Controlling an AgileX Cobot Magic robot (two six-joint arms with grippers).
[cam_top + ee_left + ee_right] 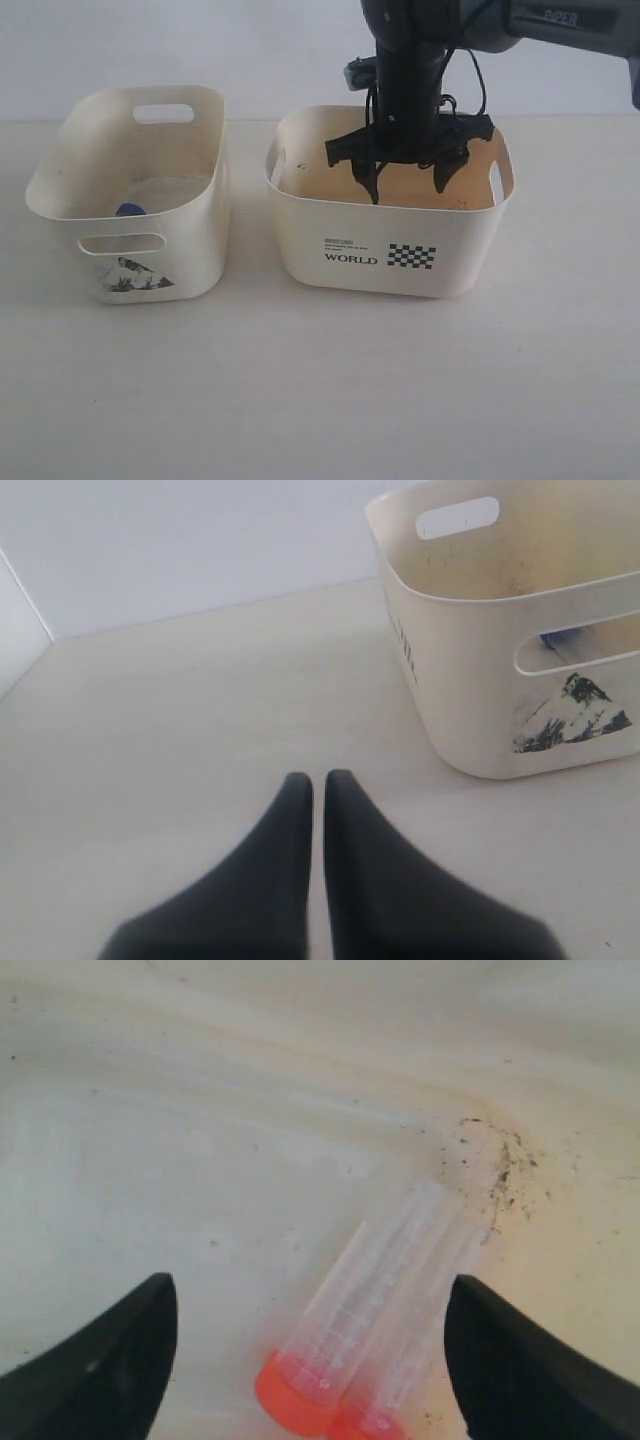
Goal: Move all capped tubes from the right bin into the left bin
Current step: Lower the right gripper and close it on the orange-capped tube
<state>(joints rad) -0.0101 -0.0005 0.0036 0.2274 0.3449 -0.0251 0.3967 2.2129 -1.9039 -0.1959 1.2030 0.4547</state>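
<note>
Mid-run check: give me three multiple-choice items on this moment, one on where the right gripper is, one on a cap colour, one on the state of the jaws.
1. Where is the right gripper?
A. Beside the bins, outside both
B. Down in the right bin
C. Raised high above both bins

2. What colour is the cap seen in the left bin?
A. Blue
B. Green
C. Yellow

3. How do the right gripper's jaws stand?
A. Shut on something
B. Shut, empty
C. Open, with an orange-capped tube lying untouched between them

Answers:
1 B: the exterior view shows its fingertips below the right bin's rim.
2 A: a blue cap shows low inside the left bin.
3 C: the right wrist view shows the jaws wide apart, with the tube clear of both.
</note>
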